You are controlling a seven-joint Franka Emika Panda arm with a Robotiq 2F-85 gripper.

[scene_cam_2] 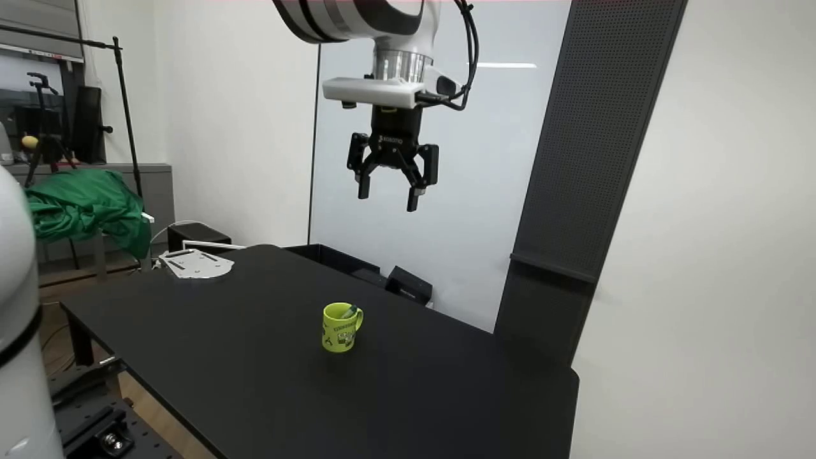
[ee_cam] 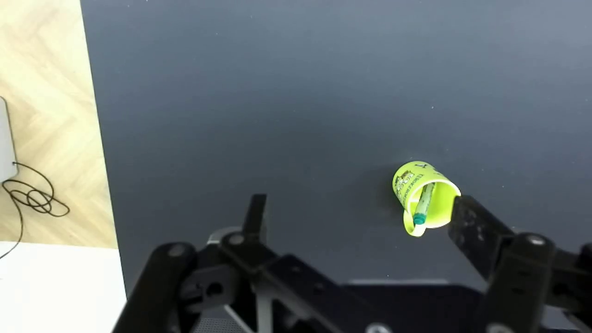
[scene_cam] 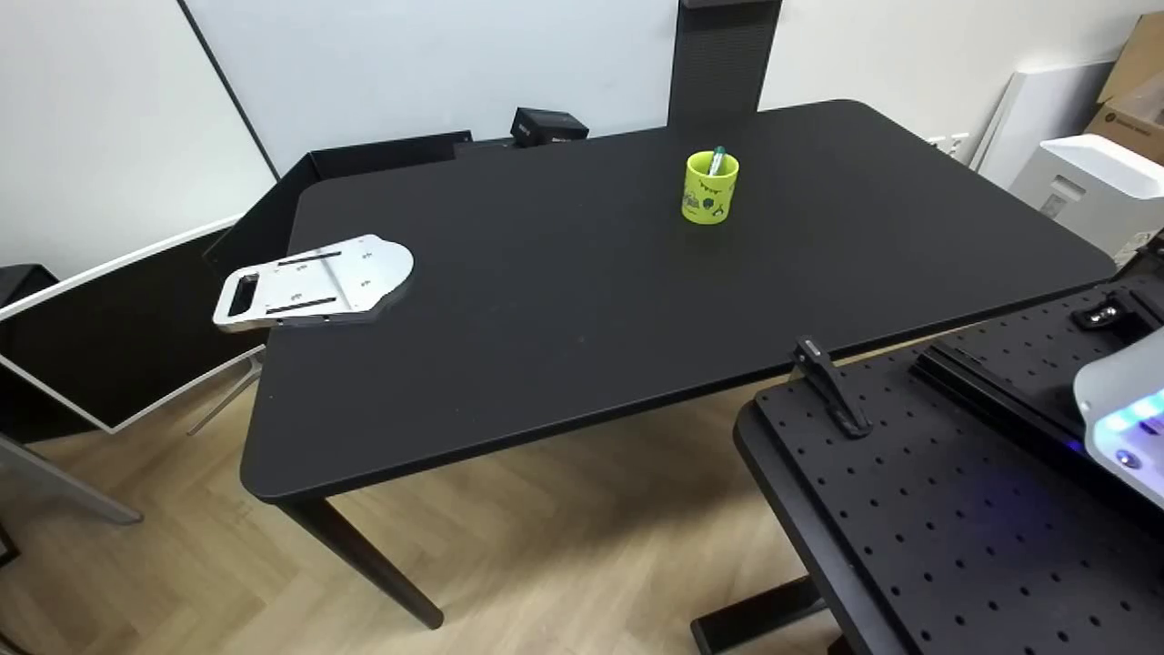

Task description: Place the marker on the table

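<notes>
Free room between hand (scene_cam_2: pixel 387 201) and table (scene_cam_2: pixel 255 331), the green mug (scene_cam: pixel 707 199) an obstacle around the marker (ee_cam: pixel 424 203).

The arm (scene_cam_2: pixel 421 43) is mostly white, its cables (scene_cam_2: pixel 474 54) and gripper (scene_cam_2: pixel 387 194) black.

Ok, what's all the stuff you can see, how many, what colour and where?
table: 1, black, middle of the scene
cup: 1, lime green, upright on the table
marker: 1, green end, paler body, leaning in the cup
plate: 1, silvery, overhanging the table's edge
holey board: 1, black, beside the table
pale panel: 1, whitish, behind the table
dark panel: 1, black, behind the table
small box: 1, black, behind the table
cardboard box: 1, brown, background
container: 1, white, near the cardboard box
cloth: 1, green, background
coiled cable: 1, black, on the floor
other background bits: too unclear to count
robot arm: 1, white and black, over the table
jaws: 1 pair, black, open above the table, empty
</notes>
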